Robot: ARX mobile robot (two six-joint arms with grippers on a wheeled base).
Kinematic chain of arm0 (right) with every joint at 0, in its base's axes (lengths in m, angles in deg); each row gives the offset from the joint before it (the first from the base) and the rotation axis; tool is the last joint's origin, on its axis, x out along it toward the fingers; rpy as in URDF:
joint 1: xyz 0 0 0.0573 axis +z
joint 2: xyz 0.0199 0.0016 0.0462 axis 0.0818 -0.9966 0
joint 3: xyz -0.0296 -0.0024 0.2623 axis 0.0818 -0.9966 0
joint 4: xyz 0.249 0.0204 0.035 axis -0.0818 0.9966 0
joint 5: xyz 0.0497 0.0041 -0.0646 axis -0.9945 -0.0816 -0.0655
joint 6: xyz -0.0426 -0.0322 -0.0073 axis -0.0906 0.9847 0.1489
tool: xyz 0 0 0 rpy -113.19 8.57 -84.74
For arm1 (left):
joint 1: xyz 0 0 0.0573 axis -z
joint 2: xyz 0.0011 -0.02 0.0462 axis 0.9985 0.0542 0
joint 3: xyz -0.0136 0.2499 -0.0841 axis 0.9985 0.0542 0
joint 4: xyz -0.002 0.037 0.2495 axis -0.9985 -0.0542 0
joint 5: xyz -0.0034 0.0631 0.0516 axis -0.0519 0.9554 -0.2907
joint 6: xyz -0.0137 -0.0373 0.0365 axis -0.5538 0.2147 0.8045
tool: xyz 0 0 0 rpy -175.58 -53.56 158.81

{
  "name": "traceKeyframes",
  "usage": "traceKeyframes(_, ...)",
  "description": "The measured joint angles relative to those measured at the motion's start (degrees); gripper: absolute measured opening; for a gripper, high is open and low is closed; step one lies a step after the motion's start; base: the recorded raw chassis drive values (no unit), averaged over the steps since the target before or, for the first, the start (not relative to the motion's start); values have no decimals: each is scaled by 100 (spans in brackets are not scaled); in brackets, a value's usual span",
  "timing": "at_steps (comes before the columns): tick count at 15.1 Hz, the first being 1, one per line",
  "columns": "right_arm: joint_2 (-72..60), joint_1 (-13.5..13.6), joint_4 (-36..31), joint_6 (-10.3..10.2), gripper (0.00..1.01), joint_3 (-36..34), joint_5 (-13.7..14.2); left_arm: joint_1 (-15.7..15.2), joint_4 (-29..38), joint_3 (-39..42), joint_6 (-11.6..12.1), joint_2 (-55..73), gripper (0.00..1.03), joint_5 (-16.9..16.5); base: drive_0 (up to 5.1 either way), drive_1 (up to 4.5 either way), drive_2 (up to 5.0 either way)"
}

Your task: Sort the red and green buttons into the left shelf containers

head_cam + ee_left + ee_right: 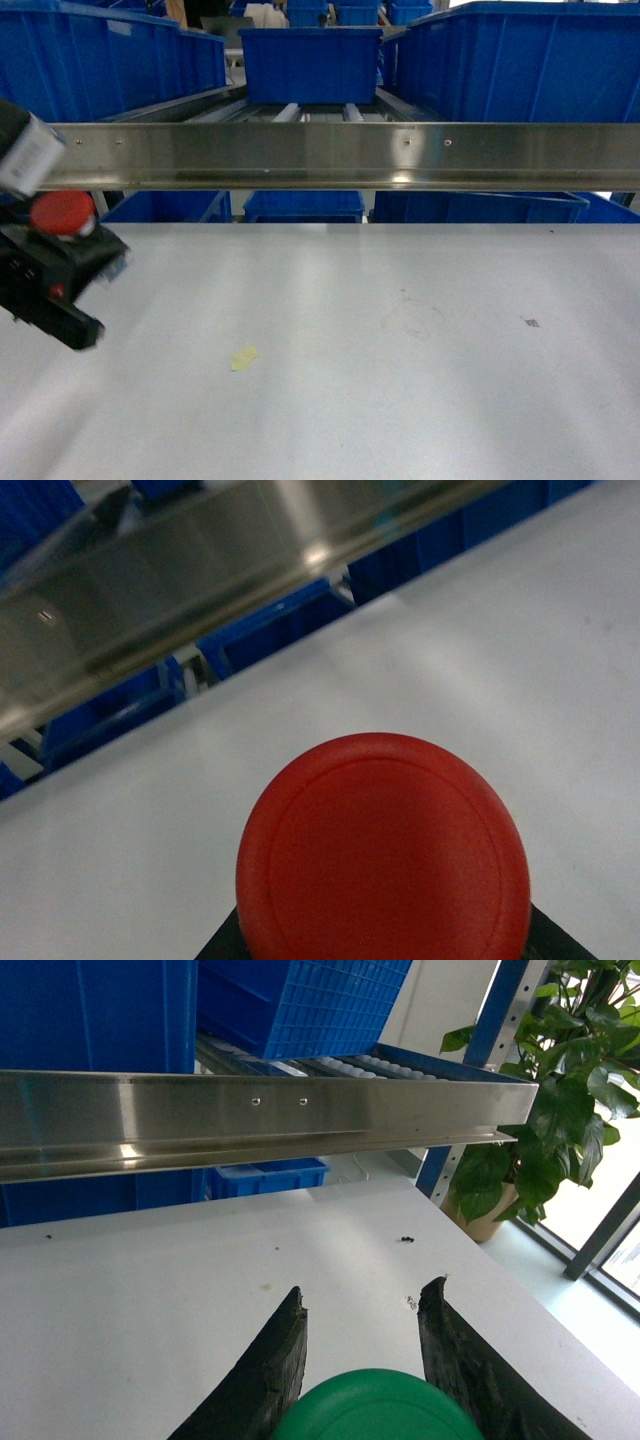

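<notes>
A red button (62, 212) with a round cap on a black body sits in my left gripper (80, 255) at the far left, held above the table. In the left wrist view its red cap (385, 850) fills the bottom and hides the fingers. My right gripper (362, 1300) is out of the head view. Its black fingers (270, 1370) flank a green button (385, 1412) held low between them. The steel shelf bar (340, 155) crosses ahead, with bright-blue containers (100, 65) (310, 62) (520, 65) on rollers (290, 112) behind it.
A white table (400, 350) carries a yellowish tape scrap (243, 357) and small dark marks (530, 322). More blue bins (300, 207) stand under the bar. A potted plant (560, 1110) and a blue post (500, 1050) stand past the table's right edge.
</notes>
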Motion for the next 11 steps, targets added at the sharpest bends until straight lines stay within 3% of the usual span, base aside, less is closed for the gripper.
traceKeyframes(2, 0, 0, 0, 2, 31, 0, 0, -52, -573, 26, -262, -1394, 24, -308, 0, 0, 0)
traceKeyframes(6, 0, 0, 0, 2, 31, 0, 0, 87, -1357, 59, -815, -3075, 24, -396, 0, 0, 0)
traceKeyframes(7, 0, 0, -2, 2, 31, 0, 0, 92, -1486, 77, -898, -3460, 24, -267, 0, 0, 0)
traceKeyframes(11, 0, 0, -2, 2, 31, 0, 0, 90, -1652, 77, -896, -3536, 24, -262, 0, 0, 0)
